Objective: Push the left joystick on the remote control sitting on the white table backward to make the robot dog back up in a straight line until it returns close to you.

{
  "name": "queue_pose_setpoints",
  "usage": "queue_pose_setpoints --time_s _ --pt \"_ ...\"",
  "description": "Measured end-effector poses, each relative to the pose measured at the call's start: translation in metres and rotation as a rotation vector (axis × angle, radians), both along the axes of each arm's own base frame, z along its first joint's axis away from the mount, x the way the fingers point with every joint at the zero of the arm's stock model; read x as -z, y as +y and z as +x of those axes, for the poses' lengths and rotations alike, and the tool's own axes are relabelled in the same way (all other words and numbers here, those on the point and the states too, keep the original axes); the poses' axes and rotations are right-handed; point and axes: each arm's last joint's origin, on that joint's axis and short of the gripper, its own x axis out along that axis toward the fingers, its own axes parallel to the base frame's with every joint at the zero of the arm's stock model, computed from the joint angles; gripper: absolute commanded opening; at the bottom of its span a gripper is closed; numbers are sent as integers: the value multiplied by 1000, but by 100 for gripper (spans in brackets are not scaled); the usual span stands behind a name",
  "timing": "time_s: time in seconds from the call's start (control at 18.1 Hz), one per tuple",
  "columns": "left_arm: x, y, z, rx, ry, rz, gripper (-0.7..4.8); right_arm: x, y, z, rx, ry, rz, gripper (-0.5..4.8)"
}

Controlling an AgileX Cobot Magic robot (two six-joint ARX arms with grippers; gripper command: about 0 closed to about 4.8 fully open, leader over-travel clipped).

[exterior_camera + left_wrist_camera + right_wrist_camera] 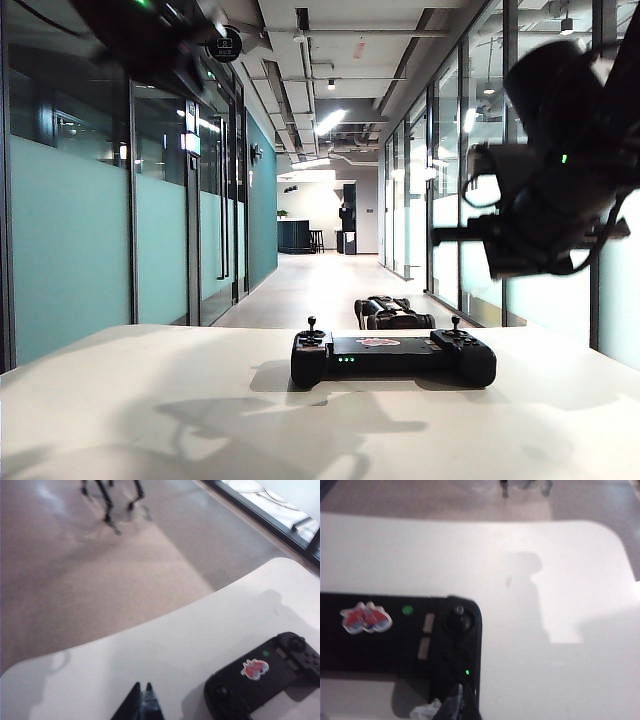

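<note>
**Two raised arms above a remote control on a white table**

A wide corridor with glass walls is seen from the exterior view. In the foreground, the white table (150,400) fills the lower part of the picture. The remote control (392,357) is placed on it, slightly right of centre and near the far edge, with small green lights lit on its front. Two short sticks are seen standing upright on it: the left joystick (311,324) at its left end and the right stick (455,324) at its right end. Neither stick is touched by anything.

Just beyond the table's far edge, the robot dog (393,313) is seen low on the corridor floor, directly behind the remote control.

Both arms are held high above the table, well clear of the controller. The left gripper (143,687) is shown in the left wrist view with its fingertips pressed together, closed on nothing, above bare table beside the controller's end. The right gripper (461,692) is shown in the right wrist view, also closed and empty, above the controller's end that carries the right stick. A red and pale sticker (365,618) is seen on the controller's top face.
</note>
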Motion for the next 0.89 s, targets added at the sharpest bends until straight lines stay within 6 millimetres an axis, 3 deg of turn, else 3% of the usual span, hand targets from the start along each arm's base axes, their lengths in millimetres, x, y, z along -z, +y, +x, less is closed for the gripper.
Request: queue_pose_setpoints --time_s 0.11,0.44,0.72,0.89 --pt "4 8 -27 -39 -27 -25 -6 -9 -1 -3 -6 -22 1 -7" --pt "44 38 -116 -212 -91 -6 -6 -27 -7 -17 -44 -50 5 -7" --pt "85 52 -162 -275 -119 -56 -6 -35 -14 -37 -64 -63 18 -7" --pt "102 56 -178 -293 -135 -63 -6 -46 -15 -42 -92 -89 25 -7"
